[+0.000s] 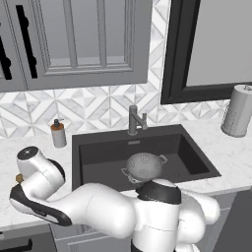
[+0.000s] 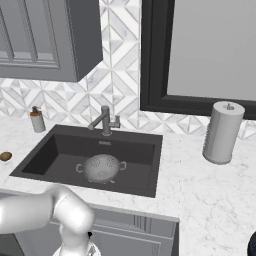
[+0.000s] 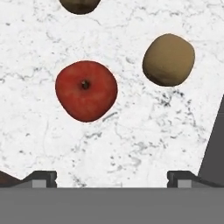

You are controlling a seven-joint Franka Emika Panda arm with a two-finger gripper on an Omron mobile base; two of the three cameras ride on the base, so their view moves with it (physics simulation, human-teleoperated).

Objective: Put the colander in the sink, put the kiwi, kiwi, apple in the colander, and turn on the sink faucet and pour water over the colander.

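Your colander (image 1: 144, 166) sat upright in the sink (image 1: 103, 157). Below your jaws, spread wide and empty, the red apple (image 3: 86, 90) lay on the marble surface (image 3: 131, 140) beside a brown kiwi (image 3: 169, 59).

My own arm is just below the colander's (image 1: 144, 166) front rim in left base view. 2nd kiwi (image 3: 80, 5) above the apple (image 3: 86, 90) is cut by hand view's top edge, just a sliver showing. My fingertips (image 3: 41, 178) barely poke up, but jaw gap is plainly wide. Kiwi (image 2: 5, 156) left of the sink (image 2: 145, 172): tiny, half cropped.
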